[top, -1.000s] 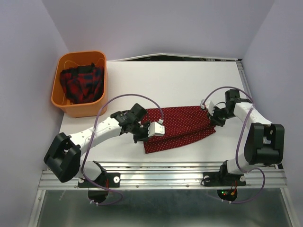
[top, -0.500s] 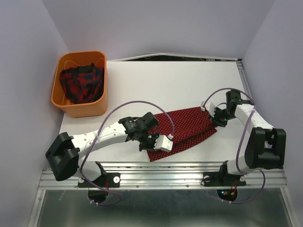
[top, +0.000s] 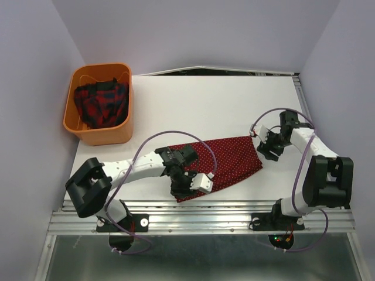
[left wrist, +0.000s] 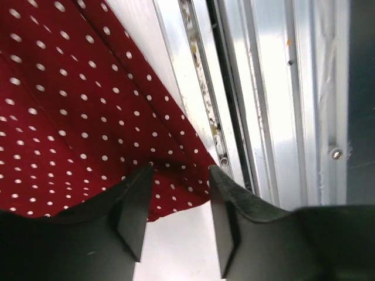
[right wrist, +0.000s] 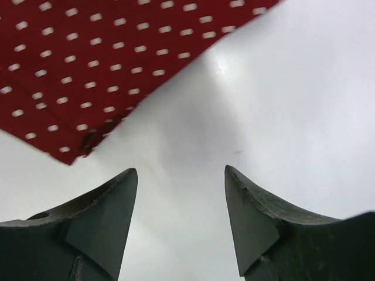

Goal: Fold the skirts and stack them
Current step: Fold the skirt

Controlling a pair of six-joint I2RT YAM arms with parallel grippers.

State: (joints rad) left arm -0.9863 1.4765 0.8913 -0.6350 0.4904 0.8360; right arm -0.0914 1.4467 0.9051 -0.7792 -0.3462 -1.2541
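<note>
Polka-dot skirt [top: 231, 158] lies on desk [top: 205, 105]; we note left hand [left wrist: 179, 175] released over its near corner, right hand [right wrist: 180, 178] released beside its edge.

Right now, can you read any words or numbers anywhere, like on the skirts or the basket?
There are no words, numbers or signs to read in any view.
The polka-dot skirt shows only white dots.
The plaid skirt shows only checks.
The orange basket is plain.
The robot arms show no readable label.
</note>
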